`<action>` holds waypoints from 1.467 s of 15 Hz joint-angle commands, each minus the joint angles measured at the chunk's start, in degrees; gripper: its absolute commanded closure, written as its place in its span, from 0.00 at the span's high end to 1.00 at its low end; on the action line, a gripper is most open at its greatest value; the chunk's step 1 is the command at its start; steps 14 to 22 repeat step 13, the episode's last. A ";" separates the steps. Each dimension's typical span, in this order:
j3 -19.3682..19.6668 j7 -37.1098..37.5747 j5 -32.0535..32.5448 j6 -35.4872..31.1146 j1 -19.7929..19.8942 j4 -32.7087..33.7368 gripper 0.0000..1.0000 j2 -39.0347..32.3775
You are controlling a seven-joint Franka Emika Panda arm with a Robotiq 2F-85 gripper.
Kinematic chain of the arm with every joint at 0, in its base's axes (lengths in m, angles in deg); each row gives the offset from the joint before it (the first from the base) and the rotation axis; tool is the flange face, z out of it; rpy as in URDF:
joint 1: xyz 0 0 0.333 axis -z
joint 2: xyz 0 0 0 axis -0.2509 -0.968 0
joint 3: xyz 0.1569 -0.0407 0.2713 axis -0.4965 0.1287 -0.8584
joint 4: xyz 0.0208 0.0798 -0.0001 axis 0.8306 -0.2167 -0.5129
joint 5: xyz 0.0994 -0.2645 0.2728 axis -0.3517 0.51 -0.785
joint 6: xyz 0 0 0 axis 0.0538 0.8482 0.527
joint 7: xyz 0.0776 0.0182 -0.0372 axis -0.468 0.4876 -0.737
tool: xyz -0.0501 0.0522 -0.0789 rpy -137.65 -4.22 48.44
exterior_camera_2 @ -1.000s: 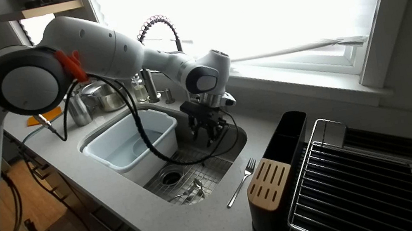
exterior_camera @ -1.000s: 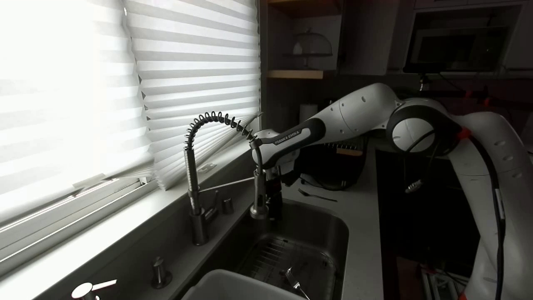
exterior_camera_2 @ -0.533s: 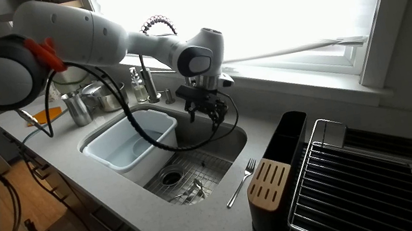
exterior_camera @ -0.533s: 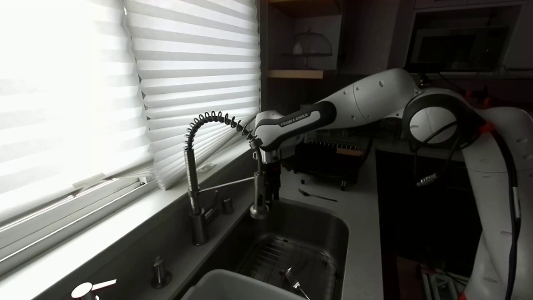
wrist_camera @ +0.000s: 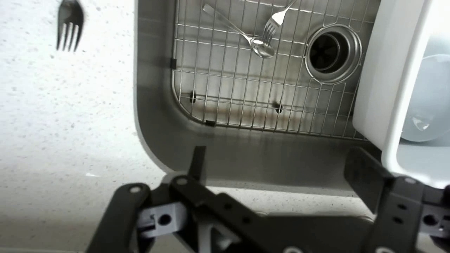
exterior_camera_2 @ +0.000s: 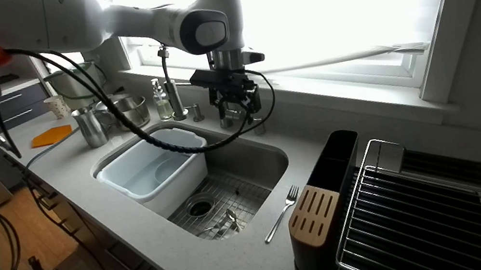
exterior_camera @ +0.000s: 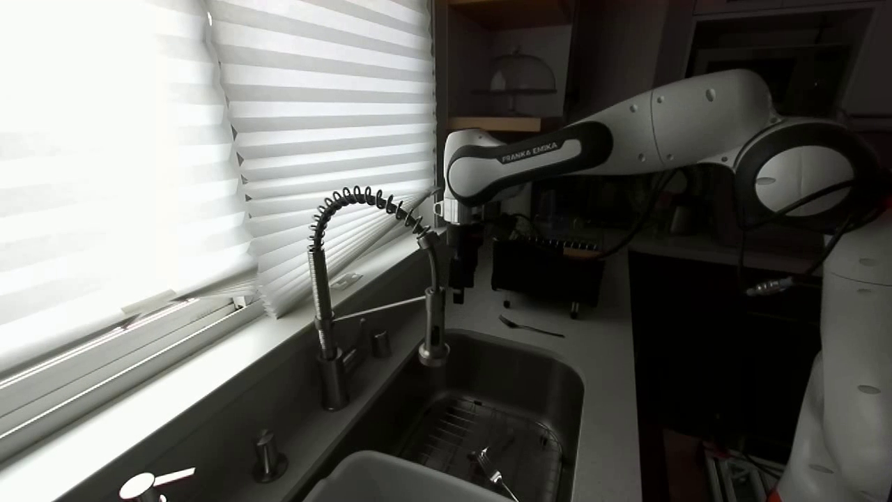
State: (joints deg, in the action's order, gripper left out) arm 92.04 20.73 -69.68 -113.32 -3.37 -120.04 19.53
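Note:
My gripper (wrist_camera: 277,160) is open in the wrist view, its two black fingers wide apart with nothing between them. It hangs above the back edge of the metal sink (exterior_camera_2: 269,162), near the faucet (exterior_camera: 433,328), in both exterior views (exterior_camera_2: 238,106) (exterior_camera: 461,279). On the sink's wire grid (wrist_camera: 242,88) lie a spoon (wrist_camera: 263,48) and a fork (wrist_camera: 276,21), the fork's tines touching the spoon. Another fork (exterior_camera_2: 285,210) lies on the counter beside the sink; its head (wrist_camera: 70,23) shows in the wrist view. A white tub (exterior_camera_2: 175,185) with water and a round item (wrist_camera: 430,102) stands in the sink.
A black holder with a slotted wooden top (exterior_camera_2: 315,215) and a wire dish rack (exterior_camera_2: 410,214) stand on the counter. A metal cup (exterior_camera_2: 91,128), a pot (exterior_camera_2: 131,109), a soap bottle (exterior_camera_2: 161,101) and an orange mat (exterior_camera_2: 54,135) are past the tub. The window blind (exterior_camera: 327,104) hangs behind the faucet.
My gripper has risen from just above the counter level to well above it. The arm has lifted. The forks, spoon and tub have not moved.

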 commanded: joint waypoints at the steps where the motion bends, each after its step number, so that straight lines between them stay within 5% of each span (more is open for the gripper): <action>1: 1.38 0.91 3.27 -0.57 -1.25 -5.24 1.00 6.96; 5: 1.66 2.14 5.35 -0.87 -2.09 -8.07 1.00 12.26; 6: 1.93 0.71 3.66 0.23 -1.92 -3.76 1.00 8.36; 22: 2.16 1.19 4.34 0.19 -2.52 -6.17 1.00 11.24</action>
